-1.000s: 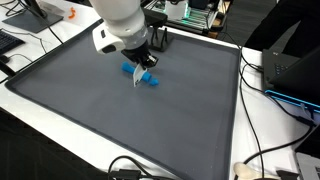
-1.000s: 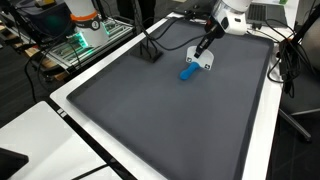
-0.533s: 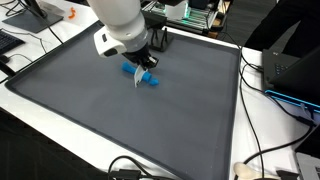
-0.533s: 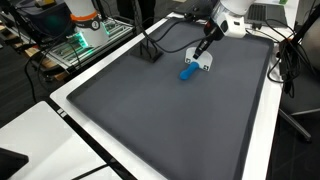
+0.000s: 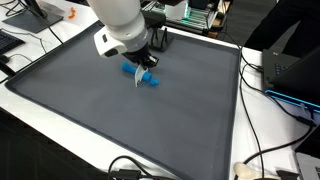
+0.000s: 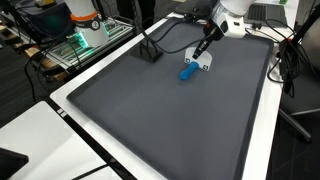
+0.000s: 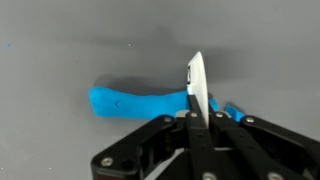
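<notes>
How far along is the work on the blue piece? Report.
Done: the jaws are shut on the thin white strip, held on edge. In hand: the strip hangs by the blue piece, which lies flat on the grey mat. Left: the blue piece itself is not gripped; whether the strip touches it, I cannot tell.

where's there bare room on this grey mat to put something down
Most of the grey mat is bare: the stretch from the blue dough to the near white table edge, and the side toward the cables. It is crowded only at the far end, where the gripper, shut on a thin white piece, stands at the blue dough, near a black stand.
</notes>
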Action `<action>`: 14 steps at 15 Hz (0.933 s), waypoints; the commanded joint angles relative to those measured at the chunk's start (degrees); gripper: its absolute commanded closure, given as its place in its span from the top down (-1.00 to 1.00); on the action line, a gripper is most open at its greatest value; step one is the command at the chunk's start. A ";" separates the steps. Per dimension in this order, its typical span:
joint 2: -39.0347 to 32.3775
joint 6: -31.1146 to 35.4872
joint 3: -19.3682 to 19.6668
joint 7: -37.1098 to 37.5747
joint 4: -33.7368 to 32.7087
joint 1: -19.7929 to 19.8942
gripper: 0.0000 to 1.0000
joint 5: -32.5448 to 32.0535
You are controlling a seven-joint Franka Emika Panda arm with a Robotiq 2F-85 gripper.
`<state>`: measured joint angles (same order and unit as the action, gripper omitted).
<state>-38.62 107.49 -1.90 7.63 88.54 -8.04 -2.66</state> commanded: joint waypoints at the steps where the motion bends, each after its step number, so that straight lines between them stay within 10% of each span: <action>1: 0.88 -2.29 -0.80 -1.91 3.32 0.75 -0.98 1.02; 14: 5.40 -3.02 -0.83 -2.69 6.53 0.89 -0.98 1.17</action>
<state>-36.00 104.13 -2.18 5.61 92.16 -8.01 -2.37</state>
